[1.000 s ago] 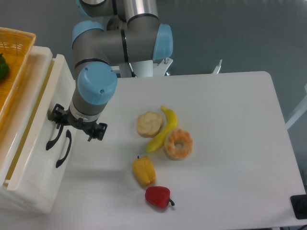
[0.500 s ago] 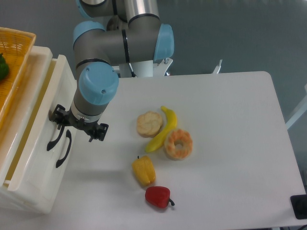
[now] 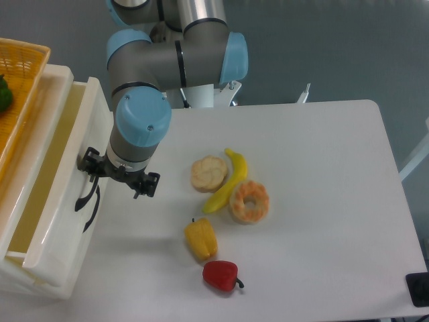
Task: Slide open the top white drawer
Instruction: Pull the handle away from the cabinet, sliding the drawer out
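Note:
The top white drawer (image 3: 67,208) stands at the table's left edge, pulled partly out to the right, and its cream inside (image 3: 43,181) shows. A black arched handle (image 3: 87,201) sits on its front. My gripper (image 3: 95,181) hangs right over the upper end of that handle and is wide open. The black fingers show below the blue wrist, around the handle.
An orange wicker basket (image 3: 23,74) with a green item (image 3: 4,94) rests on the drawer unit. A bread roll (image 3: 208,173), banana (image 3: 231,178), donut (image 3: 249,201), yellow pepper (image 3: 201,239) and red pepper (image 3: 221,276) lie mid-table. A black object (image 3: 419,288) sits at the bottom right corner.
My gripper has moved to the right, and the drawer front has come with it. More of the cream inside shows now than a second ago.

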Motion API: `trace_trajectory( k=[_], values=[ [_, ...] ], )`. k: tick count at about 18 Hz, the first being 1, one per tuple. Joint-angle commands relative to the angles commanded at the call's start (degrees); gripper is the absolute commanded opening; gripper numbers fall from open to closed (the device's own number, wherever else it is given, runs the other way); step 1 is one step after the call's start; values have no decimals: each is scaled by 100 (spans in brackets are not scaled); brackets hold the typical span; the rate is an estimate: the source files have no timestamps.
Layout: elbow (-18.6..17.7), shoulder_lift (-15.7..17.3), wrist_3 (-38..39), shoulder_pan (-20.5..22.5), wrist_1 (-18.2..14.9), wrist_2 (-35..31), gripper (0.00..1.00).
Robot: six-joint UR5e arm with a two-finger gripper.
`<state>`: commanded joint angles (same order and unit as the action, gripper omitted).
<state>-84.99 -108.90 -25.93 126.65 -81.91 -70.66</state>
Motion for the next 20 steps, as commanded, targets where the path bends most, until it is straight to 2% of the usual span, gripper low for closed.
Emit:
trace_trajectory(
  k=[20],
  values=[
    [27, 0, -290, 439, 0, -35, 100]
  ],
)
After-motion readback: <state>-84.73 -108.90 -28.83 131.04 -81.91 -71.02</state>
